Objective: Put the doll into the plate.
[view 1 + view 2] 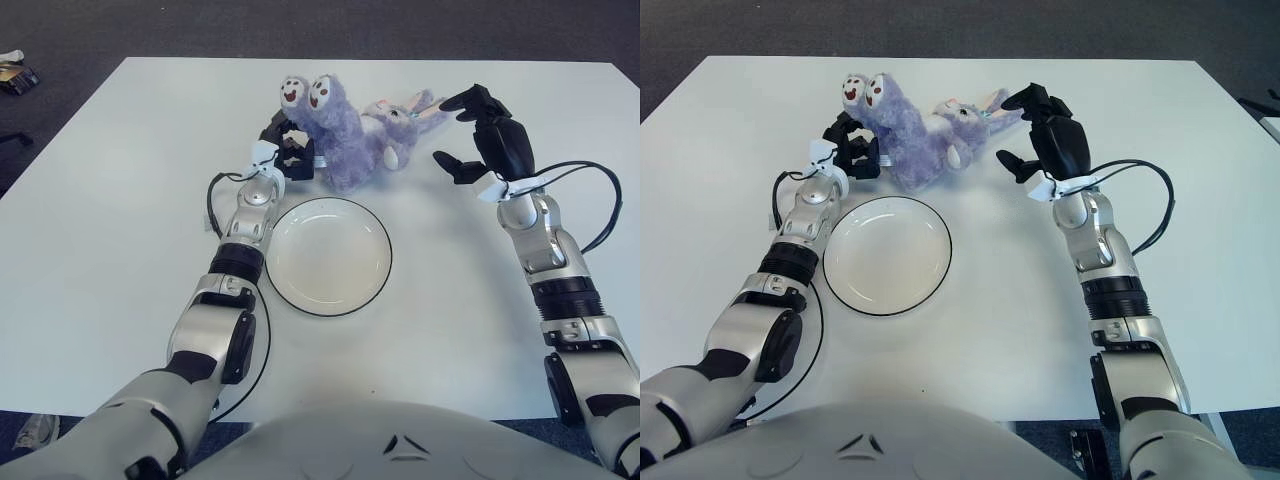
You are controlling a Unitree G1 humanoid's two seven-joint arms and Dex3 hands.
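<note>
A purple plush doll [345, 135] with white foot soles lies on the white table [120, 200] at the far middle, with a smaller pale plush part [400, 115] on its right. A white plate [327, 255] with a dark rim sits empty just in front of it. My left hand [288, 148] is right against the doll's left side, just beyond the plate's far-left rim. My right hand [470, 135] is to the right of the doll, a little apart from it, with fingers spread and holding nothing.
The table's far edge [380, 62] runs just behind the doll, with dark carpet beyond. A small object [15, 75] lies on the floor at the far left. Cables loop beside both wrists [215, 195].
</note>
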